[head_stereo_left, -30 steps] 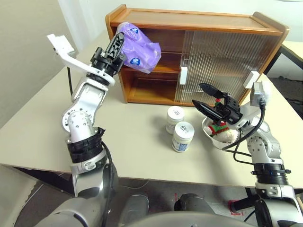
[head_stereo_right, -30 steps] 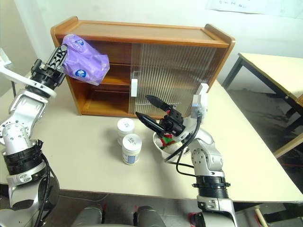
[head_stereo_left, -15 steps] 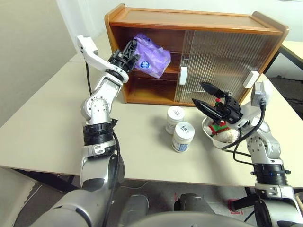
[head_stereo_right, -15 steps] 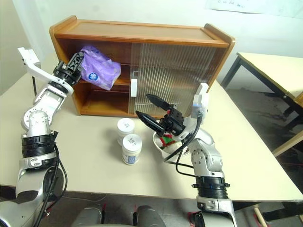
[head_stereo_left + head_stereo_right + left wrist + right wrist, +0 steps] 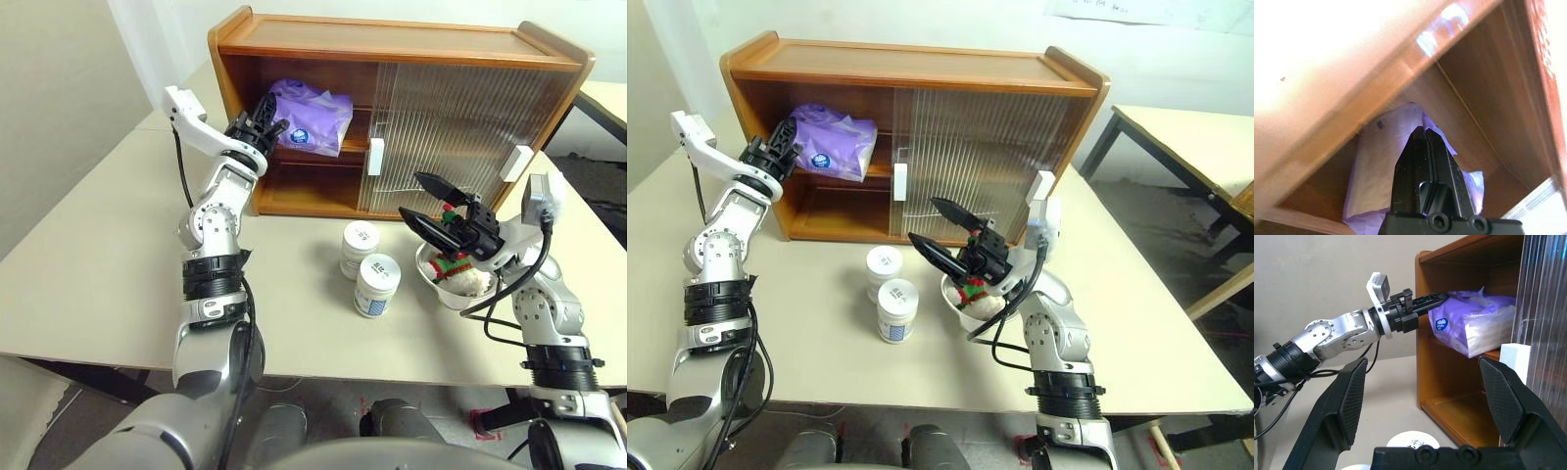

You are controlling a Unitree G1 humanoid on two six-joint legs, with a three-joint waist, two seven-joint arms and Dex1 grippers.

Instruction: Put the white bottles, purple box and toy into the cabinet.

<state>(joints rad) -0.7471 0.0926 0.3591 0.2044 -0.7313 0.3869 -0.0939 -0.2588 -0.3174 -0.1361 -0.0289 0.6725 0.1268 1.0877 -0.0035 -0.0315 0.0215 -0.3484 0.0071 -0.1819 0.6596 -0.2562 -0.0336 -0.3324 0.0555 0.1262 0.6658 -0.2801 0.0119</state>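
The purple box (image 5: pixel 315 113) lies on the upper shelf at the open left end of the brown cabinet (image 5: pixel 392 44). My left gripper (image 5: pixel 277 116) is shut on the box's near left edge, reaching in past the cabinet's side wall. In the left wrist view its closed fingers (image 5: pixel 1422 147) press into the purple box (image 5: pixel 1376 171). Two white bottles (image 5: pixel 360 247) (image 5: pixel 376 284) stand on the table in front of the cabinet. The toy (image 5: pixel 457 266) sits in a white bowl. Just above and left of the toy hovers my right gripper (image 5: pixel 411 198), open and holding nothing.
Ribbed sliding doors (image 5: pixel 460 122) with white handles (image 5: pixel 375 157) cover the cabinet's middle and right. The lower left shelf (image 5: pixel 304 191) is bare. The white bowl (image 5: pixel 438 291) stands right of the bottles. Another table (image 5: pixel 1195 137) stands off to the right.
My left arm carried the purple box from in front of the cabinet's top left corner down and into the upper shelf. The right arm stayed still.
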